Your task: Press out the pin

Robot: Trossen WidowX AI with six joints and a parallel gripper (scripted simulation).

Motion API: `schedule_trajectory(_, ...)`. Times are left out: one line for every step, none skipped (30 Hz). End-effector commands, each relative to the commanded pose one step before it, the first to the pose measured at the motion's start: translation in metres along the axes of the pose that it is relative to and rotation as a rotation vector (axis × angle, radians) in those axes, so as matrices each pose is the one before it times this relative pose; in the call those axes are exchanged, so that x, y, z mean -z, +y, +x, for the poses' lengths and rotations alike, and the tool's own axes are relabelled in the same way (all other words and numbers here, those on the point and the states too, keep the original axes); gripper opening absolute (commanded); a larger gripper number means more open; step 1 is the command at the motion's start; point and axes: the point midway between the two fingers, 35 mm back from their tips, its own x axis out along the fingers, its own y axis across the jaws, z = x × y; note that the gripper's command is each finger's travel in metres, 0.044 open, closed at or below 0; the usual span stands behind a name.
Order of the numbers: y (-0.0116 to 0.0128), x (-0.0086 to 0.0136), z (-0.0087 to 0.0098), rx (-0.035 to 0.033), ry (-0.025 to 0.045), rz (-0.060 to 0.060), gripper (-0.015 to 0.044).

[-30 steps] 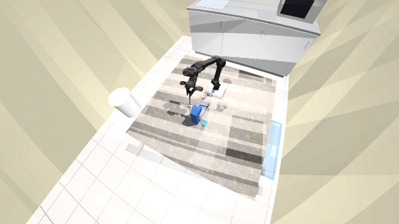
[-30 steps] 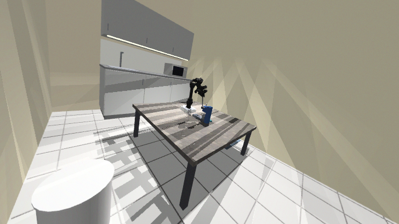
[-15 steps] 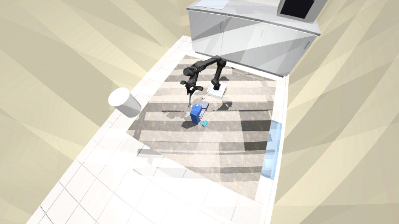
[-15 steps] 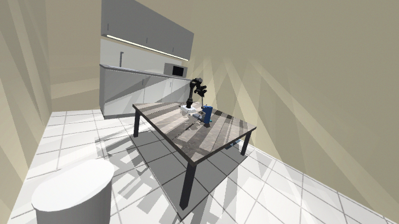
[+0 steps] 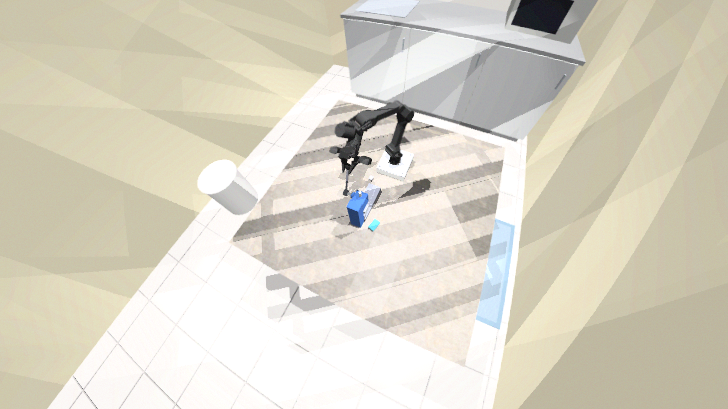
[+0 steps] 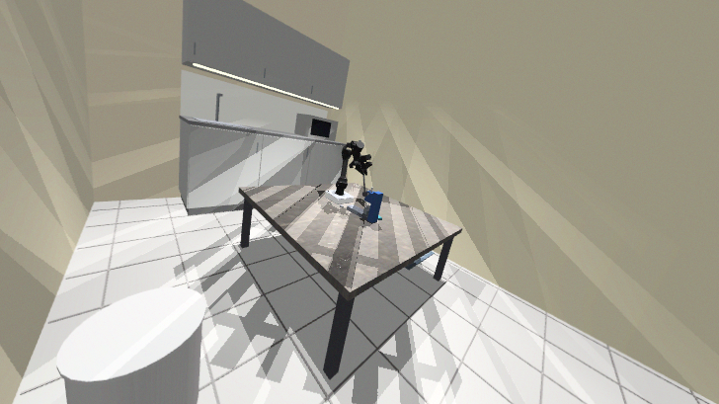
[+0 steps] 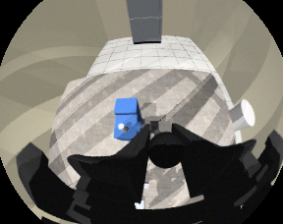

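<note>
Lever [image 5: 347,181] [image 6: 364,184] [image 7: 166,149]: long axis near upright, knob end up | tool [image 5: 346,166] [image 6: 363,172] [image 7: 160,127]: grasping lever

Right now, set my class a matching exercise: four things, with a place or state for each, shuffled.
1. Tall blue press frame
2. Small flat cyan piece
3. Black two-fingered gripper
4. Large white cylinder

A. Shut on the dark lever
B. Off the brown striped table
C. Standing upright on the table
D. Lying beside the press frame

Pairs: 1-C, 2-D, 3-A, 4-B
</note>
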Motion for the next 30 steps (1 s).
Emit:
schedule_trajectory(-0.00033,0.00654,-0.00221,0.00404,0.01292,0.0039,0.0000)
schedule_trajectory(0.00000,0.00047,-0.00019,0.00000,0.00005,0.0000,0.0000)
schedule_trajectory(0.00000,0.00047,-0.00019,0.00000,0.00005,0.0000,0.0000)
schedule_trajectory(0.00000,0.00047,-0.00019,0.00000,0.00005,0.0000,0.0000)
schedule_trajectory(0.00000,0.00047,-0.00018,0.00000,0.00005,0.0000,0.0000)
schedule_trajectory(0.00000,0.00047,-0.00018,0.00000,0.00005,0.0000,0.0000)
schedule_trajectory(0.00000,0.00047,-0.00018,0.00000,0.00005,0.0000,0.0000)
schedule_trajectory(0.00000,0.00048,-0.00018,0.00000,0.00005,0.0000,0.0000)
schedule_trajectory(0.00000,0.00048,-0.00018,0.00000,0.00005,0.0000,0.0000)
schedule_trajectory(0.00000,0.00048,-0.00018,0.00000,0.00005,0.0000,0.0000)
schedule_trajectory(0.00000,0.00048,-0.00017,0.00000,0.00005,0.0000,0.0000)
schedule_trajectory(0.00000,0.00048,-0.00017,0.00000,0.00005,0.0000,0.0000)
schedule_trajectory(0.00000,0.00048,-0.00017,0.00000,0.00005,0.0000,0.0000)
schedule_trajectory(0.00000,0.00048,-0.00017,0.00000,0.00005,0.0000,0.0000)
schedule_trajectory(0.00000,0.00048,-0.00017,0.00000,0.00005,0.0000,0.0000)
schedule_trajectory(0.00000,0.00048,-0.00017,0.00000,0.00005,0.0000,0.0000)
schedule_trajectory(0.00000,0.00047,-0.00016,0.00000,0.00005,0.0000,0.0000)
schedule_trajectory(0.00000,0.00047,-0.00016,0.00000,0.00005,0.0000,0.0000)
schedule_trajectory(0.00000,0.00047,-0.00016,0.00000,0.00005,0.0000,0.0000)
schedule_trajectory(0.00000,0.00047,-0.00016,0.00000,0.00005,0.0000,0.0000)
schedule_trajectory(0.00000,0.00047,-0.00015,0.00000,0.00005,0.0000,0.0000)
schedule_trajectory(0.00000,0.00047,-0.00015,0.00000,0.00005,0.0000,0.0000)
schedule_trajectory(0.00000,0.00047,-0.00015,0.00000,0.00005,0.0000,0.0000)
schedule_trajectory(0.00000,0.00047,-0.00015,0.00000,0.00005,0.0000,0.0000)
schedule_trajectory(0.00000,0.00047,-0.00015,0.00000,0.00005,0.0000,0.0000)
schedule_trajectory(0.00000,0.00047,-0.00015,0.00000,0.00005,0.0000,0.0000)
schedule_trajectory(0.00000,0.00047,-0.00015,0.00000,0.00005,0.0000,0.0000)
schedule_trajectory(0.00000,0.00048,-0.00014,0.00000,0.00005,0.0000,0.0000)
schedule_trajectory(0.00000,0.00048,-0.00014,0.00000,0.00005,0.0000,0.0000)
schedule_trajectory(0.00000,0.00048,-0.00014,0.00000,0.00005,0.0000,0.0000)
